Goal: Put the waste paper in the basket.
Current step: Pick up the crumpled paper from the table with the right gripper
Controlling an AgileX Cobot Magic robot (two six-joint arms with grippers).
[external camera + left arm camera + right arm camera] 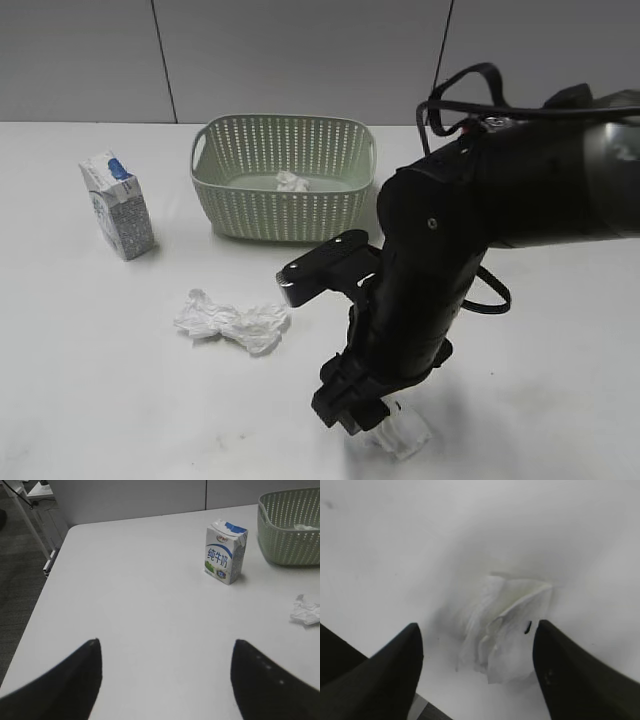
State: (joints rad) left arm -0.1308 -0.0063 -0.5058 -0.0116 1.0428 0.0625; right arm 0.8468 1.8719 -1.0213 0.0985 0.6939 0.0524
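The pale green basket [283, 178] stands at the back middle of the table with one white paper wad [292, 181] inside. It also shows in the left wrist view [290, 530]. A long twisted wad [232, 322] lies on the table in front of it; its end shows in the left wrist view [306, 611]. A third wad [400, 435] lies near the front edge under my right gripper [352, 412]. In the right wrist view this wad [505, 630] lies between the open fingers of the right gripper [477, 635], close to the right finger. My left gripper [166, 652] is open and empty.
A white-and-blue small carton [117, 205] stands upright at the left, also in the left wrist view [225, 552]. The table's left edge and the floor [20, 580] show in the left wrist view. My right arm [450, 240] reaches over the table's right half.
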